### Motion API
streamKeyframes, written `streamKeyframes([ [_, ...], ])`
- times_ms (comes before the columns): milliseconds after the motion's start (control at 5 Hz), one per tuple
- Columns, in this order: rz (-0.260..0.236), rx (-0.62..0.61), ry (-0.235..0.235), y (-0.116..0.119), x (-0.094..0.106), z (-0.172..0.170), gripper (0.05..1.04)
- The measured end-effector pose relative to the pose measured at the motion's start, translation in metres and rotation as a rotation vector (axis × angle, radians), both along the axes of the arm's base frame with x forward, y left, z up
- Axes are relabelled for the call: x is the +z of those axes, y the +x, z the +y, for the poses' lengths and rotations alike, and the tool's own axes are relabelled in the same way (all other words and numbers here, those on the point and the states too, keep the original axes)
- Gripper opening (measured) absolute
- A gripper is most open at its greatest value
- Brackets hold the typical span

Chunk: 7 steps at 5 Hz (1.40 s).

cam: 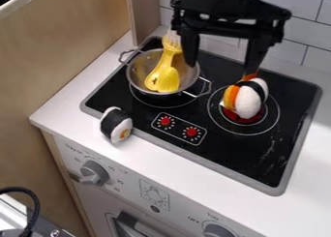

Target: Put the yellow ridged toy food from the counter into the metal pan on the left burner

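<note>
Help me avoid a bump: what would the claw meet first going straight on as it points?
Probably the black-banded sushi toy on the stove: one fingertip of the open claw seems right above it. Depth is unclear, though, and the other finger might meet the metal pot first.

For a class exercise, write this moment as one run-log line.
gripper: open, above stove | sushi toy: right burner, below one fingertip | pot: left burner, yellow utensil inside | sushi roll: counter, beside stove
</note>
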<state>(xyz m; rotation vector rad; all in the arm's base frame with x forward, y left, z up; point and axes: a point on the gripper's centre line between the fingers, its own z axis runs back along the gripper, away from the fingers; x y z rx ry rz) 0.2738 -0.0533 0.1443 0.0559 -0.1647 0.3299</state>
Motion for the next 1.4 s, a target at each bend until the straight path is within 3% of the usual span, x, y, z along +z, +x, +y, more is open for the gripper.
streamKeyframes([
  [600, -0.03, -0.093, 0.015, -0.023, -0.001, 0.05, 1.004],
  [1400, -0.01, -0.143, 0.039, -0.035, -0.006, 0.097, 1.004],
])
